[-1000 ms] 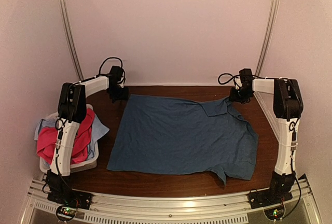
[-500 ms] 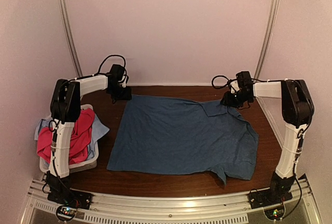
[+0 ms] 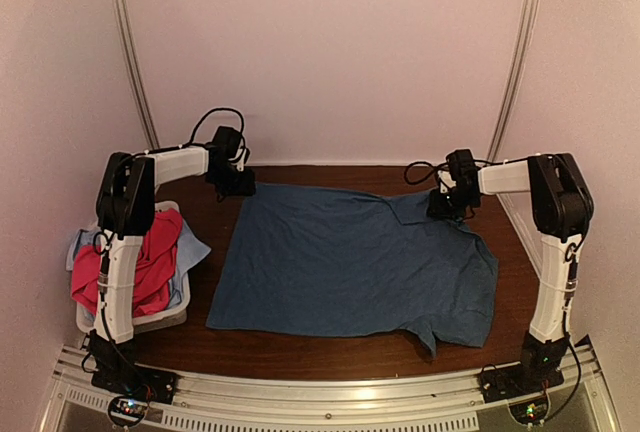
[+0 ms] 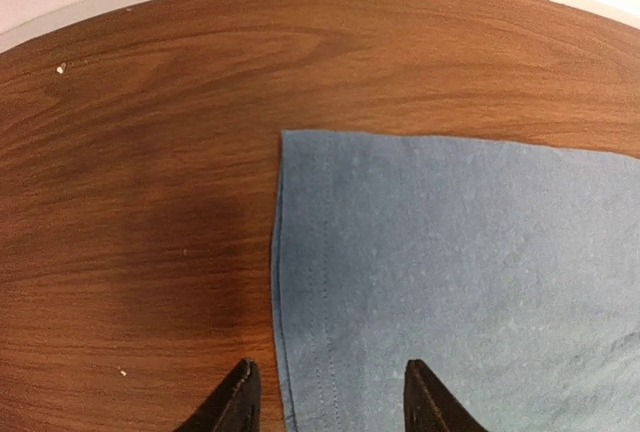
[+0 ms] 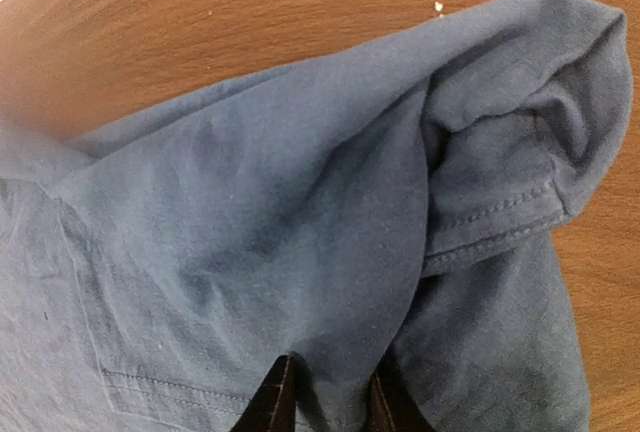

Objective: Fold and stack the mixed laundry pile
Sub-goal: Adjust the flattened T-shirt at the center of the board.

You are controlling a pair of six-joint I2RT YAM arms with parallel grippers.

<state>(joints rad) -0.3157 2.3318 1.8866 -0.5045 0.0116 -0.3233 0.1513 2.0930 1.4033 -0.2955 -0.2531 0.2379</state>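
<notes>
The dark blue T-shirt [image 3: 350, 262] lies spread flat on the wooden table [image 3: 330, 352]. My left gripper [image 3: 240, 187] sits at the shirt's far left corner. In the left wrist view the gripper [image 4: 328, 397] is open, with the stitched hem edge of the shirt [image 4: 450, 252] lying flat between its fingers. My right gripper [image 3: 447, 207] is down on the far right shoulder. In the right wrist view the gripper [image 5: 330, 392] is shut on a raised fold of the shirt [image 5: 250, 202], beside a curled sleeve [image 5: 530, 132]. The magenta-pink shirt [image 3: 150, 252] and the pale light-blue cloth [image 3: 192, 247] sit in the basket.
A white plastic basket [image 3: 150, 320] stands at the table's left edge beside the left arm's base. Pale walls close in the back and both sides. Bare wood [image 4: 130, 202] shows left of the T-shirt, and a strip of it shows along the front edge.
My right gripper has moved left and down onto the T-shirt's far right shoulder, and its jaws have narrowed on a fold. The left gripper has barely shifted at the far left corner.
</notes>
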